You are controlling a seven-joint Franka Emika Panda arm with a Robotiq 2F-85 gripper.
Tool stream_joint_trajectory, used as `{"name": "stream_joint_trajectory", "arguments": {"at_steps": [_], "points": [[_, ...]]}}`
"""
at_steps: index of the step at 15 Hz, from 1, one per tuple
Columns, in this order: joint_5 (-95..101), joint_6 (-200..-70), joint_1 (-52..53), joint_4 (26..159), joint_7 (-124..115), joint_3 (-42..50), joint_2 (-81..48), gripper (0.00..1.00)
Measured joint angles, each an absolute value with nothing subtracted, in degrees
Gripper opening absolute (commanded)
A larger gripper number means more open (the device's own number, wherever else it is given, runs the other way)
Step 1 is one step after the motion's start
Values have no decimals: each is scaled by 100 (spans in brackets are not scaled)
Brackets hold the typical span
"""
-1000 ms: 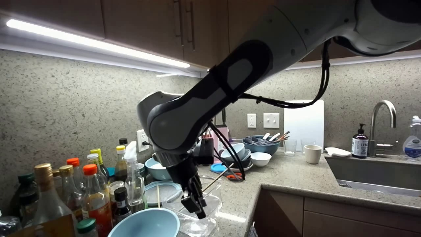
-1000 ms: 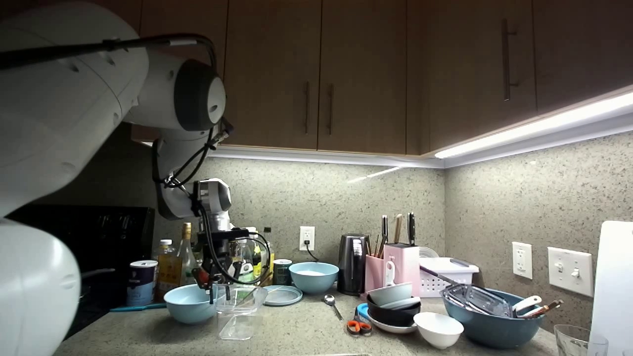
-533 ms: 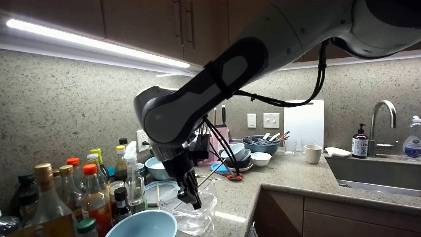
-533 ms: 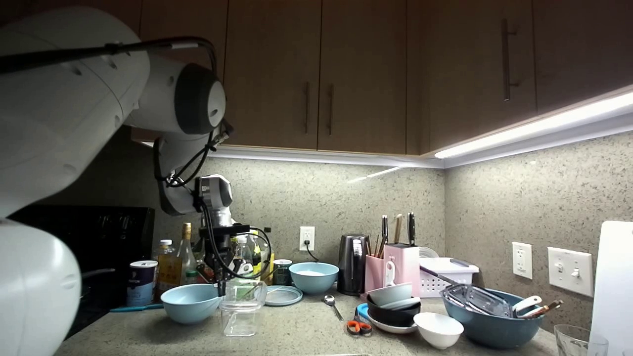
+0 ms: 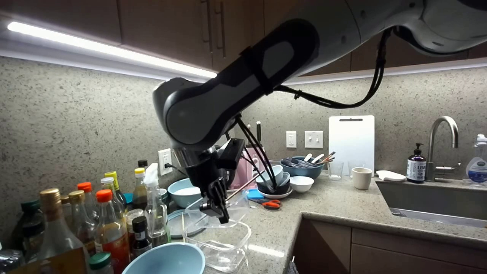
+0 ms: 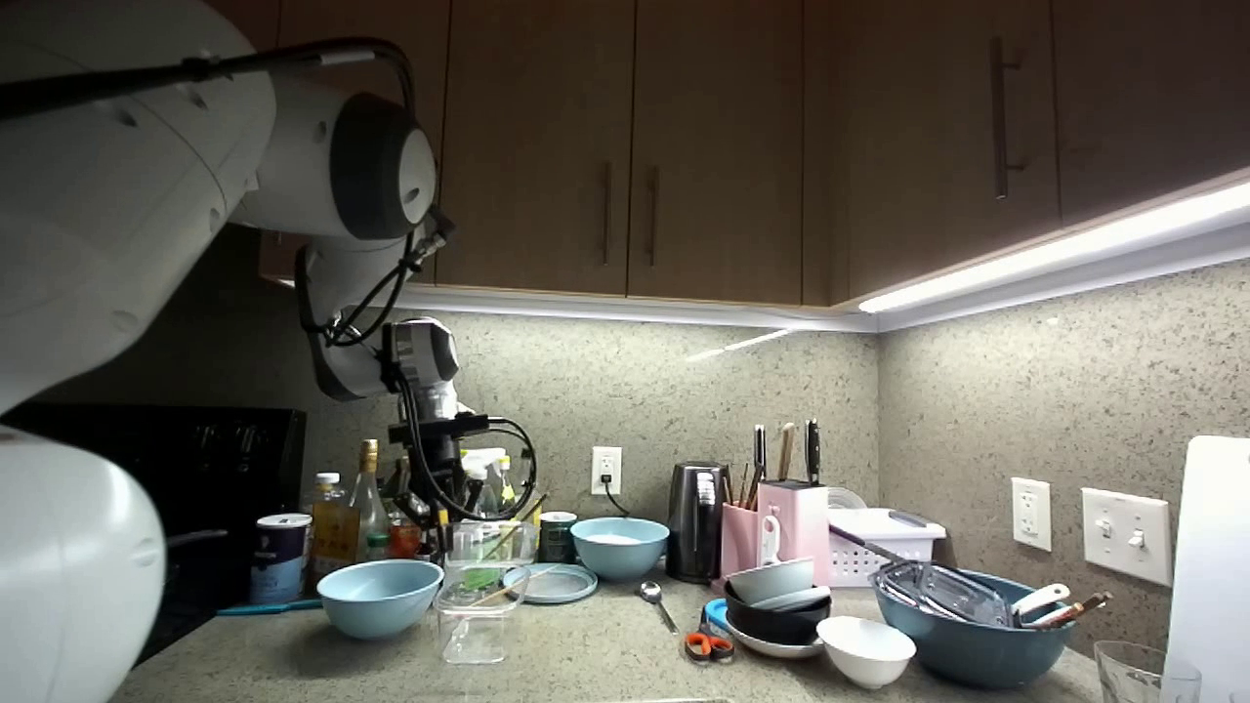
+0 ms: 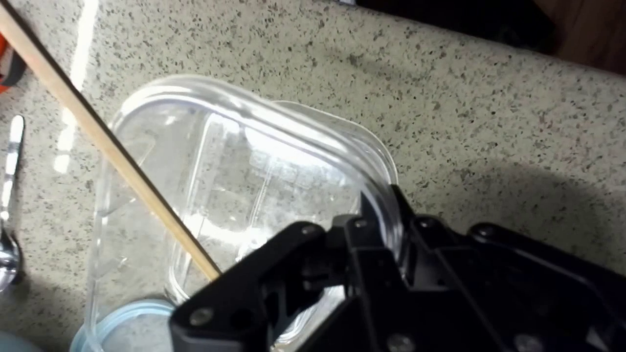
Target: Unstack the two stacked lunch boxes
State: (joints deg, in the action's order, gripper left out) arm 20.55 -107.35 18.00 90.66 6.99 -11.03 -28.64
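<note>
Gripping the glossy rim, the pincer (image 7: 385, 217) holds the upper box (image 7: 239, 104), clear, round-cornered plastic, wooden stick (image 7: 112, 149) slanting in front, right over the lower box (image 6: 476, 640)!

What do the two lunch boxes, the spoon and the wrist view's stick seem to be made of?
Upper lunch box and lower lunch box: clear, glossy, likely plastic; the speckled counter shows through. Spoon: probably polished metal, silvery with bright glints. Stick: matte, pale tan, probably wood or bamboo.
</note>
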Motion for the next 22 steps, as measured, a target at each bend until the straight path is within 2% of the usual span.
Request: {"name": "stream_joint_trajectory", "arguments": {"at_steps": [8, 13, 22], "points": [[2191, -10740, 1862, 10191, -731, -776, -1755, 5], [2257, -11144, 1461, 11196, -742, -628, -1126, 8], [2255, -11286, 1244, 11271, -4, -629, -1242, 5]]}}
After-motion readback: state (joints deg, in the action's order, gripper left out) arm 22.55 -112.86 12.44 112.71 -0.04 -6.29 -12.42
